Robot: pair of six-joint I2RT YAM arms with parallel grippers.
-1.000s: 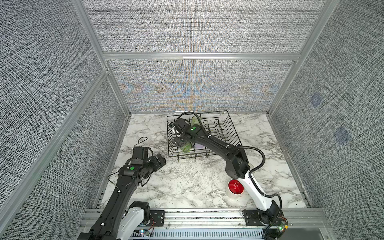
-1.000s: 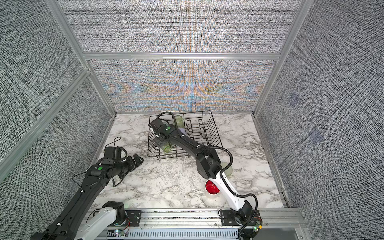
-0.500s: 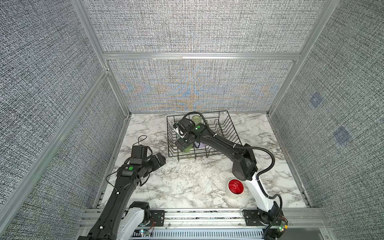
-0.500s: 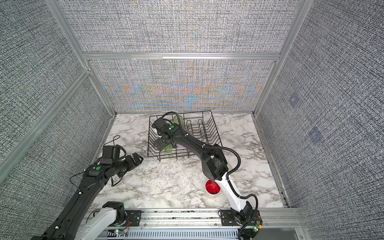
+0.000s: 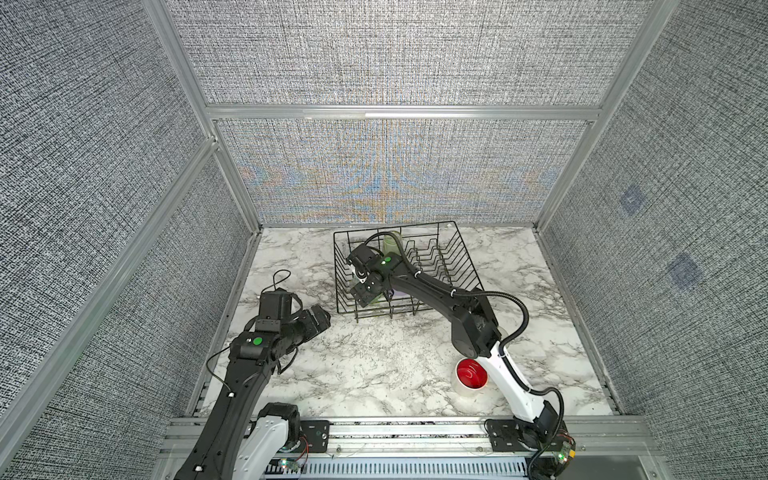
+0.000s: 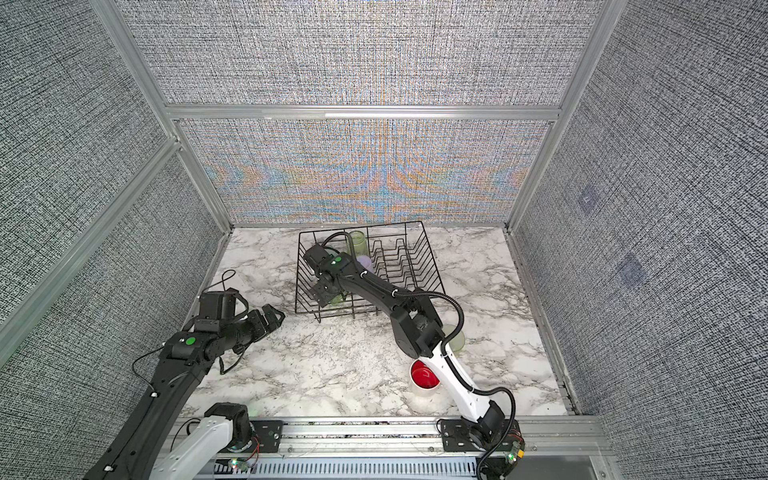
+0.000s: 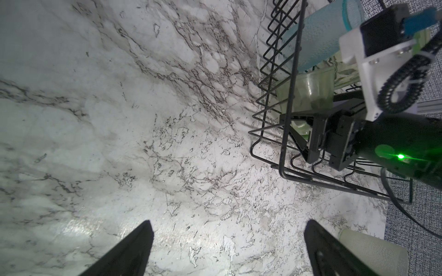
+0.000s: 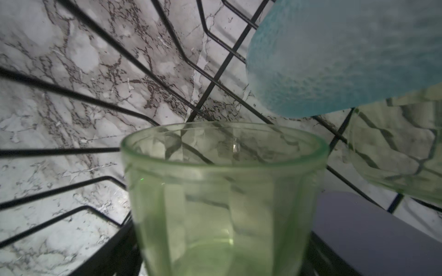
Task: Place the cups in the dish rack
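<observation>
The left fingers [image 7: 134,248] hung above bare marble worktop [image 5: 374,374]. They were spread wide with nothing between them. In both top views they sat near the dish rack's near-left corner but clear of it.

The dish rack [image 5: 466,254] stood toward the back of the worktop, about midway across. The right arm reached over from the right and into the rack's near-left part. There the right fingers [image 7: 313,138] sat low among the wires.

The shorter clear green cup [image 8: 224,191] stood between those fingers, inside the rack, and filled most of the gap. Whether they pressed on its walls or only flanked it could not be told.

The textured light blue cup [image 8: 346,59] was close beside it, also inside the rack and next to the side wires. A little further on, the taller clear green cup [image 6: 358,245] stood upright at the rack's far side. The lilac cup [image 6: 365,262] sat just in front of it. The plate-slot wires on the rack's right half held nothing.

Further right, two cups were outside the rack on the worktop. The frosted pale yellow-green cup [image 6: 455,338] was partly hidden behind the right arm's elbow. The white cup with red inside [image 5: 471,374] stood mouth up nearer the front edge, just beside the arm's white link.
</observation>
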